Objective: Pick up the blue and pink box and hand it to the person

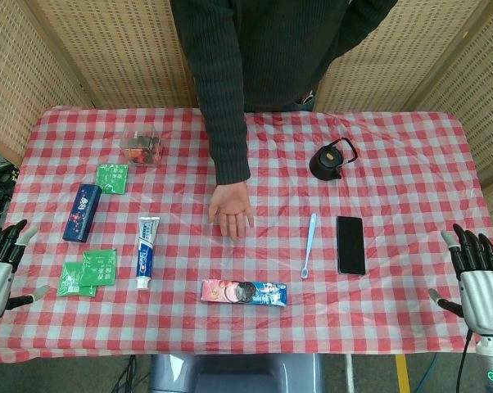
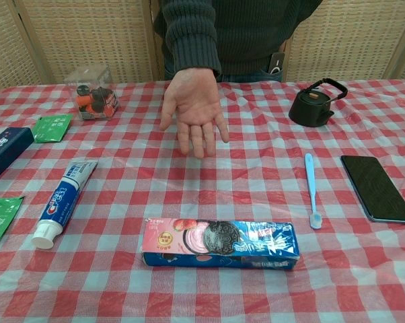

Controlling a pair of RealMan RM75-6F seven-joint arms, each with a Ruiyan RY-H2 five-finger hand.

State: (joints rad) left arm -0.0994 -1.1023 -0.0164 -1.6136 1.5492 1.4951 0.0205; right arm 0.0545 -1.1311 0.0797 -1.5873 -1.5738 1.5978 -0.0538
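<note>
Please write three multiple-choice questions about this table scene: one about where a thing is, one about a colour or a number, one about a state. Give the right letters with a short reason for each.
1. Where does the blue and pink box lie?
A. At the table's near edge, in front of the person's hand
B. Beside the black kettle
C. Under the phone

2. How many green packets are on the table?
A. One
B. Three
C. Five

3. What is the state of the right hand?
A. It grips the box
B. It presses on the phone
C. It holds nothing, fingers apart

Answers:
1. A: the head view shows the box at the near edge, with the open palm further up the cloth.
2. B: one packet lies near the dark blue box and two overlap near the left hand.
3. C: it stands at the table's right edge, apart from the phone.
</note>
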